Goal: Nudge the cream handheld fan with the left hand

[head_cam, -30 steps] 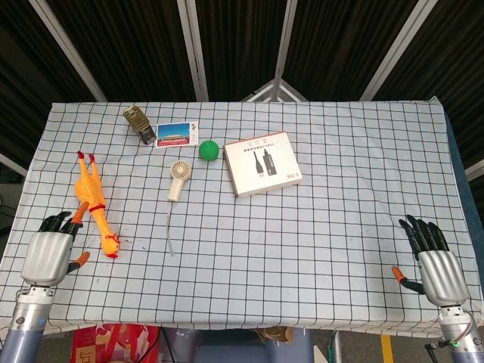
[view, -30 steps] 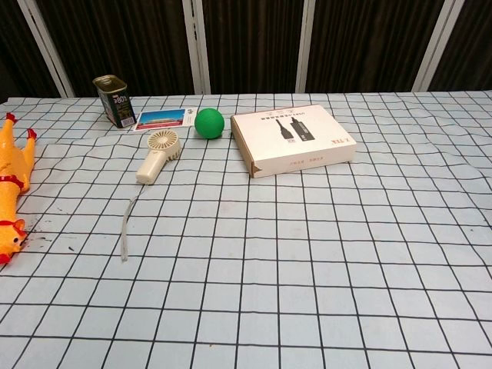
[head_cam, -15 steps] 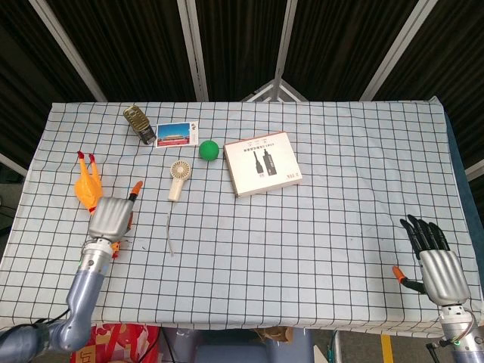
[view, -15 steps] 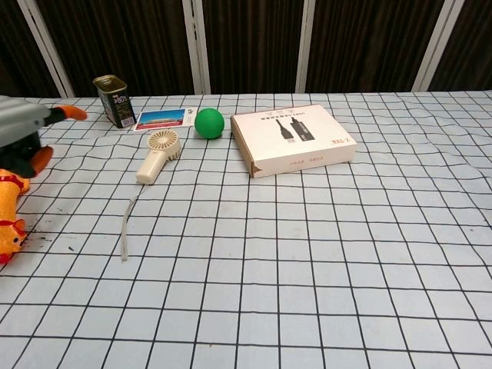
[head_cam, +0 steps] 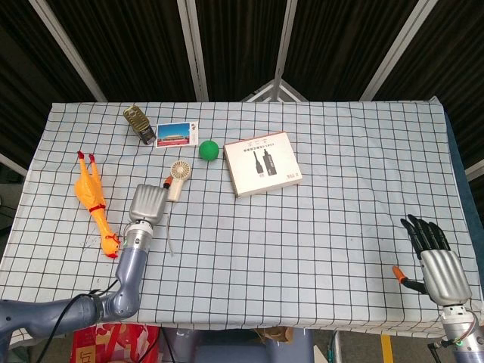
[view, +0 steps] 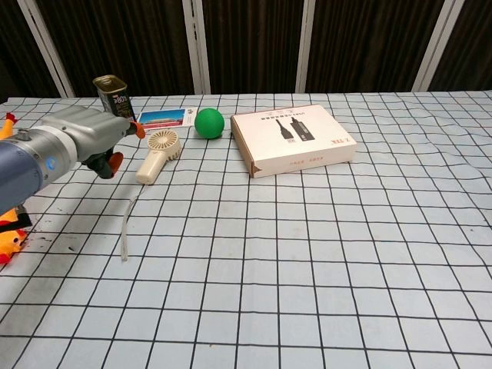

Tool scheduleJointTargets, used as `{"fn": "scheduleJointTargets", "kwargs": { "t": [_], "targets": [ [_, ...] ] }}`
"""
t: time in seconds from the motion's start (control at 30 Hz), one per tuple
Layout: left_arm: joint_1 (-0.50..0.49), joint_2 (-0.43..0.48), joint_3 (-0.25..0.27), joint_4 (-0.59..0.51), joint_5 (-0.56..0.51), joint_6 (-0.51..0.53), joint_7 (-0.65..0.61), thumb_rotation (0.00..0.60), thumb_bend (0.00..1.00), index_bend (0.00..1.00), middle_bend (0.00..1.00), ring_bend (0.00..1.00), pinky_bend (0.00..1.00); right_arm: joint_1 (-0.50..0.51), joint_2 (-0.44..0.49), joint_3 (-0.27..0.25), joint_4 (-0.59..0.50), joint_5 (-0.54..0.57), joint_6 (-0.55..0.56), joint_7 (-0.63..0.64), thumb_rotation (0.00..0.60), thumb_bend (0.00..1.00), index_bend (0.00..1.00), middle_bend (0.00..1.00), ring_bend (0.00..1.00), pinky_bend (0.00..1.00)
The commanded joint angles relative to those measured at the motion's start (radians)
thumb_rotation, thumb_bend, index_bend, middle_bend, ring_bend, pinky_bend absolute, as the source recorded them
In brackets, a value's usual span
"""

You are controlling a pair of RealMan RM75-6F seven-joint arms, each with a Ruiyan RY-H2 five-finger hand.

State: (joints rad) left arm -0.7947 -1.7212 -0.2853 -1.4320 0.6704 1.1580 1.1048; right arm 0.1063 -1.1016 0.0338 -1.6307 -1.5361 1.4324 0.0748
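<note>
The cream handheld fan lies left of the table's middle, head toward the far side, with a thin strap trailing toward me. My left hand hovers just left of the fan's handle, fingers curled in and holding nothing. Its orange thumb tip reaches close to the handle; whether it touches is unclear. My right hand rests at the near right corner with fingers spread and empty. It does not appear in the chest view.
A yellow rubber chicken lies left of my left hand. Behind the fan stand a can, a postcard, a green ball and a flat box.
My left hand has swept from the near left edge, past the chicken, rightward and forward to beside the fan's handle. The fan and the right hand have not moved.
</note>
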Motion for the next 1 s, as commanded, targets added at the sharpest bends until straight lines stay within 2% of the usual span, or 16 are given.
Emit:
{"fn": "scheduleJointTargets", "kwargs": {
  "t": [0.03, 0.4, 1.0],
  "targets": [
    [-0.026, -0.038, 0.001, 0.052, -0.023, -0.005, -0.001, 0.6, 0.89, 0.15, 0.93, 0.73, 0.72, 0.0, 0.0, 0.001, 0.0, 0.001, -0.001, 0.002, 0.6, 0.29, 0.0, 0.0, 0.0, 0.04],
    [-0.055, -0.08, 0.016, 0.133, -0.043, -0.021, -0.035, 0.6, 0.89, 0.15, 0.93, 0.73, 0.72, 0.0, 0.0, 0.001, -0.001, 0.001, 0.002, 0.004, 0.6, 0.29, 0.0, 0.0, 0.0, 0.04],
    [-0.072, -0.104, 0.035, 0.179, -0.042, -0.028, -0.068, 0.6, 0.89, 0.15, 0.93, 0.73, 0.72, 0.0, 0.001, 0.001, -0.001, 0.0, 0.001, 0.004, 0.6, 0.29, 0.0, 0.0, 0.0, 0.04]
  ]
}}
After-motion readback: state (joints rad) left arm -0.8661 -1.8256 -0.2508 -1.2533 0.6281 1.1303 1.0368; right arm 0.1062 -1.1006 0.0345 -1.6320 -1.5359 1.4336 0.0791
